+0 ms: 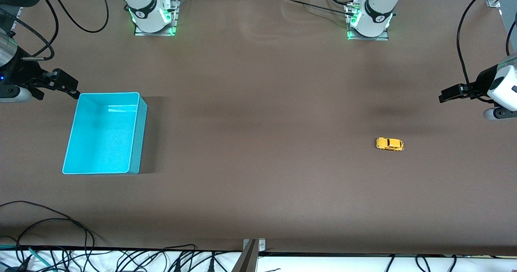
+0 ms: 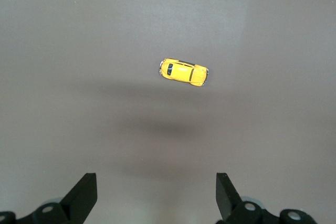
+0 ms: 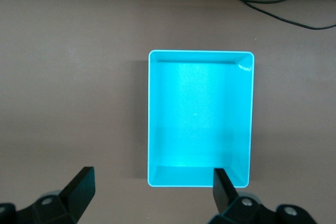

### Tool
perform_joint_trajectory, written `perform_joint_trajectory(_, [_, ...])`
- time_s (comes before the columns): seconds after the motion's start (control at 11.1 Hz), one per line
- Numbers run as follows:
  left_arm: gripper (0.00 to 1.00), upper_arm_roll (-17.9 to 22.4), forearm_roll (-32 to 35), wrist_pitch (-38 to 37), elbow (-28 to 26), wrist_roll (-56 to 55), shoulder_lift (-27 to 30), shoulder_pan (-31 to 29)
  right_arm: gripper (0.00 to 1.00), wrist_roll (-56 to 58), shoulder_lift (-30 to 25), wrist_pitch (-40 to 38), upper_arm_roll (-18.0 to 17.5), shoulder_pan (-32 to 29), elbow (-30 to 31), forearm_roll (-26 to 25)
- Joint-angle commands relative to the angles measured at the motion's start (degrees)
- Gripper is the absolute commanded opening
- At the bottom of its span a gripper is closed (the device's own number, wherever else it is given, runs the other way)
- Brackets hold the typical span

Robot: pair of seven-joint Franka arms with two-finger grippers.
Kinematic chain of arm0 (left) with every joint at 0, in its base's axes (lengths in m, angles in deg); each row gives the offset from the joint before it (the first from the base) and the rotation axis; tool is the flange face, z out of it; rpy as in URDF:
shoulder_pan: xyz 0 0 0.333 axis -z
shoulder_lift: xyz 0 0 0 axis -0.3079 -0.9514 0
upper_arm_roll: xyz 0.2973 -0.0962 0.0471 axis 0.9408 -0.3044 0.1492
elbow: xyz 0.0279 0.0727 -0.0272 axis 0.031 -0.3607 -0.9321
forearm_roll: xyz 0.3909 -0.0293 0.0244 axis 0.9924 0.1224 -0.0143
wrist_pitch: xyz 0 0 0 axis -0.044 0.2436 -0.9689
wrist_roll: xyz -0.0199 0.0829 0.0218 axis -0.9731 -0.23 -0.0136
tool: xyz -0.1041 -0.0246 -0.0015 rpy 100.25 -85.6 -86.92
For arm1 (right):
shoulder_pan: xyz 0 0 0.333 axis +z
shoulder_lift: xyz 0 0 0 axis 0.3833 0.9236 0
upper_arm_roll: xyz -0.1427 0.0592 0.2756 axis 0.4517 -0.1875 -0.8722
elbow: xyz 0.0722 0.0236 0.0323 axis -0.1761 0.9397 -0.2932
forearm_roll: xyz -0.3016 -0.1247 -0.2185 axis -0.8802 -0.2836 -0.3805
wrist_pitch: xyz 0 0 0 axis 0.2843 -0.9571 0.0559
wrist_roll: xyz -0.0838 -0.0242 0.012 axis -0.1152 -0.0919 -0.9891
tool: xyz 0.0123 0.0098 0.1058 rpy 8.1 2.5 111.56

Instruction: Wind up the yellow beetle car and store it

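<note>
The yellow beetle car (image 1: 389, 144) is a tiny rounded toy with dark windows, standing on the brown table toward the left arm's end; the left wrist view also shows the car (image 2: 183, 72). My left gripper (image 1: 446, 95) hangs open in the air beside the table's edge at that end, apart from the car. In its wrist view the left gripper (image 2: 156, 192) has nothing between its fingers. My right gripper (image 1: 68, 87) hovers open beside the cyan bin (image 1: 83, 169), empty. In the right wrist view the right gripper (image 3: 152, 188) is wide apart above the table and the bin's rim (image 3: 149, 114).
The cyan bin holds nothing that I can see. Cables (image 1: 48, 227) lie along the table edge nearest the front camera. The two arm bases (image 1: 151, 15) (image 1: 369, 19) stand at the table's farthest edge.
</note>
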Motion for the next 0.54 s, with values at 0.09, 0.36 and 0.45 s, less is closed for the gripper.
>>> perform_joint_trajectory(0.09, [1.0, -0.2, 1.6, -1.0, 1.0, 0.1, 0.4, 0.2, 1.0, 0.2, 0.7, -0.8, 0.0, 0.1, -1.6, -0.5])
perform_joint_trajectory(0.36, [1.0, -0.1, 1.6, -1.1, 0.9, 0.1, 0.4, 0.1, 1.0, 0.2, 0.9, -0.8, 0.0, 0.1, -1.6, -0.5])
perform_joint_trajectory(0.45, [1.0, -0.1, 1.6, -1.0, 0.9, -0.2, 0.3, 0.2, 1.0, 0.2, 0.9, -0.8, 0.0, 0.1, -1.6, -0.5])
